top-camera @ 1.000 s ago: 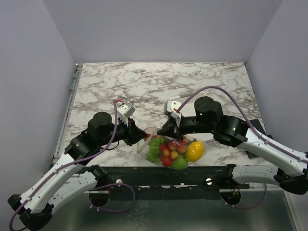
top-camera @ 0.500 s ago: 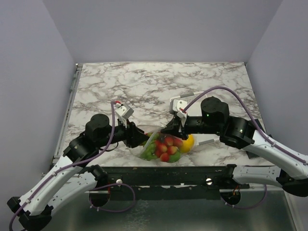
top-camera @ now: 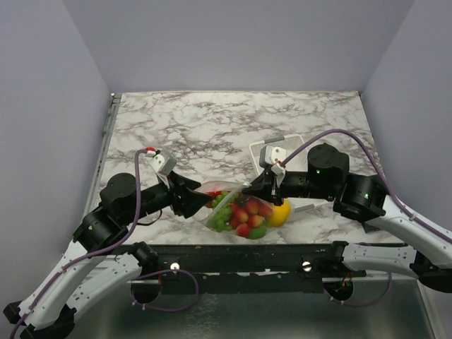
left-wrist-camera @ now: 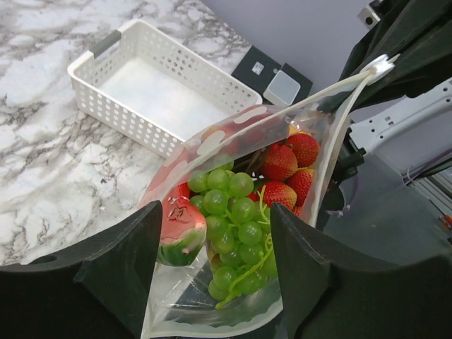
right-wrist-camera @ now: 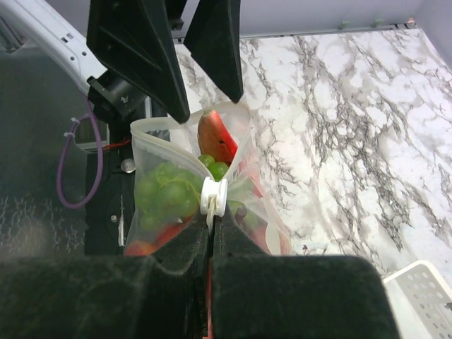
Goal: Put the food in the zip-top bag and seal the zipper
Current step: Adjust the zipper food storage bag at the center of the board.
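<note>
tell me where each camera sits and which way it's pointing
Top external: fixed high behind the arm bases, looking down over the marble table; both arms show, left gripper and right gripper meeting at the zip-top bag.
Left wrist: on the left arm, facing right across the bag toward the white basket; its own open fingers frame the bottom.
Right wrist: on the right arm, facing left; its own fingers, shut on the zipper, fill the bottom.
Both wrist views share the bag's grapes and the opposite gripper.
</note>
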Action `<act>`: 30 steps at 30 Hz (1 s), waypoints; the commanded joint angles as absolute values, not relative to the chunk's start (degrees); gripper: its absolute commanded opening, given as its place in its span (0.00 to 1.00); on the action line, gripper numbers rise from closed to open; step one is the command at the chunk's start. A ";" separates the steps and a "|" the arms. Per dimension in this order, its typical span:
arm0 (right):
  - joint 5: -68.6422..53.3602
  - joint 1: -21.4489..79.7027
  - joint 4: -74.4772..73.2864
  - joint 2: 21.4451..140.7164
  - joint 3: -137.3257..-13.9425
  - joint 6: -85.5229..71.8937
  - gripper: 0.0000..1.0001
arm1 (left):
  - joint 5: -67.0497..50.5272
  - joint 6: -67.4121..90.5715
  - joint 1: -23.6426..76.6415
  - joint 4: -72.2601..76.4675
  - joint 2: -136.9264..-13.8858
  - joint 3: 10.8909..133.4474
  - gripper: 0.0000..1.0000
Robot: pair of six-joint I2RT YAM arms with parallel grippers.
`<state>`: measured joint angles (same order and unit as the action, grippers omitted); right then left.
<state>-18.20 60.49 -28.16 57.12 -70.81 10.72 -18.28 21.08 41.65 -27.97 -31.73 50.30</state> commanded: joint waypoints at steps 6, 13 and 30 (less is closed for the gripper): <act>-18.13 60.74 -25.67 54.18 -70.05 9.95 0.01 | -13.34 17.54 41.79 -29.43 -29.08 55.55 0.67; -18.76 60.73 -25.49 53.45 -70.13 9.76 0.01 | -11.72 17.93 41.78 -32.47 -30.74 54.91 0.67; -17.71 60.74 -26.63 53.52 -71.93 10.98 0.00 | -15.05 24.56 41.79 -41.07 -25.21 51.11 0.64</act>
